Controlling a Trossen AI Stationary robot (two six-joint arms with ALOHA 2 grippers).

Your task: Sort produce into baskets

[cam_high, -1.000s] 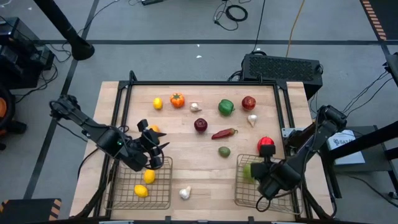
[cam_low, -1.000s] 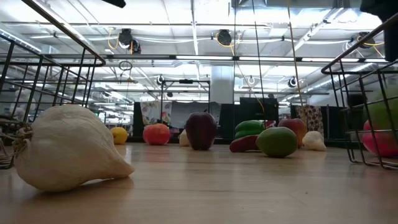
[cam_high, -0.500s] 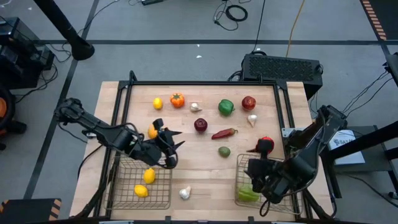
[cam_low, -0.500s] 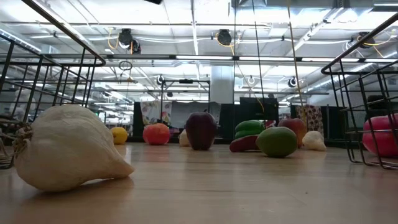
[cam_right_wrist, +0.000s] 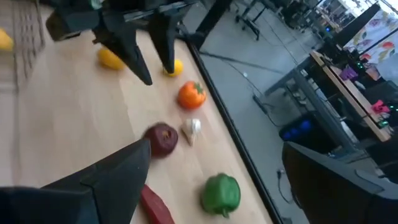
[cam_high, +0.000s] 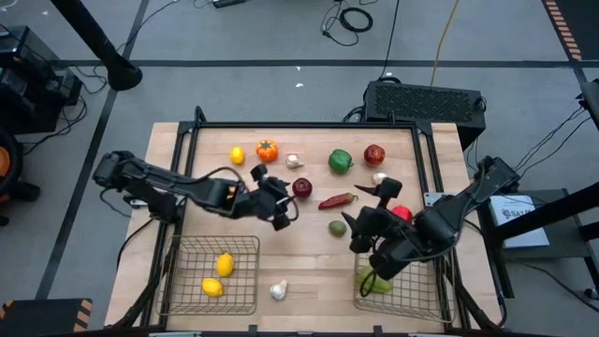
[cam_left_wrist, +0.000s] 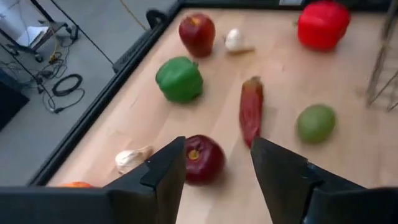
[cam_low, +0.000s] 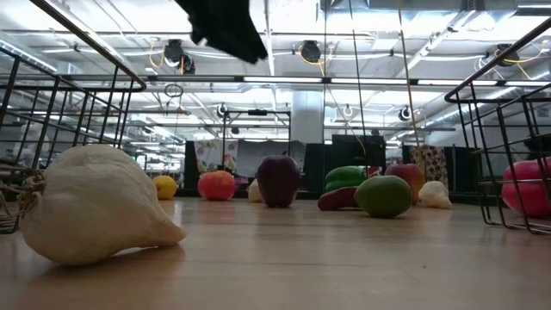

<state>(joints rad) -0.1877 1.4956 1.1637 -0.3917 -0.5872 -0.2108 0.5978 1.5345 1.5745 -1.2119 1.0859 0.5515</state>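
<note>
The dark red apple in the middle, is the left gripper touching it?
Apart. The left wrist view shows the left gripper open and empty, with the dark red apple lying on the table beyond it.

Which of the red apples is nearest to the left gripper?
The dark red apple in the table's middle, just beside the left gripper. The brighter red apple lies farther off, near the green pepper.

— Is there free way on the bench (cam_high: 281,253)?
— Yes, bare wood between the two baskets (cam_high: 211,276), except one garlic bulb (cam_high: 278,290).
— And further back?
— Crowded: dark apple (cam_high: 301,188), chili (cam_high: 337,200), green fruit (cam_high: 337,227) close together; gaps seem narrow.
</note>
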